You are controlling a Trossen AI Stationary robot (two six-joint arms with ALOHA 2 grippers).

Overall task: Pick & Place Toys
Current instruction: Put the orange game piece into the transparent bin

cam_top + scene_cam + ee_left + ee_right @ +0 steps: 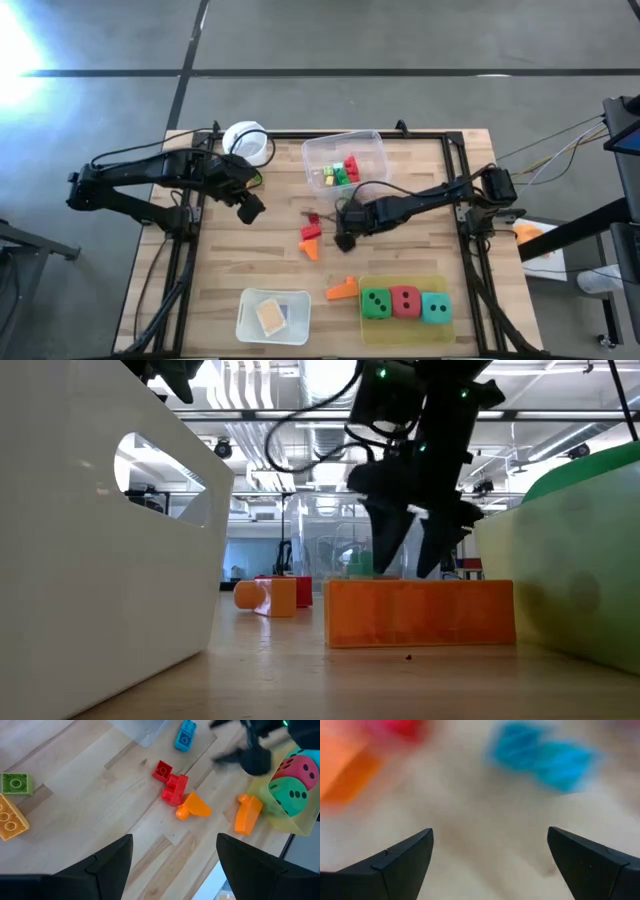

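My right gripper (345,237) hangs open over the table's middle, fingers pointing down; the low view shows it (410,555) clear of the wood. A blue block (545,762) lies just ahead of its fingers, untouched. Beside it lie red blocks (170,782) and an orange block (192,807); another orange block (342,290) lies nearer the front. My left gripper (250,205) waits open above the table's left part, with a green block (16,784) and a yellow block (10,822) below it. Green, red and teal dice (405,303) sit in a yellowish tray (405,335).
A clear tub (372,148) holding several small blocks stands at the far middle, a white cup (247,143) at the far left. A white bin (248,318) with flat tiles sits at the near edge. Bare wood lies between bin, tray and loose blocks.
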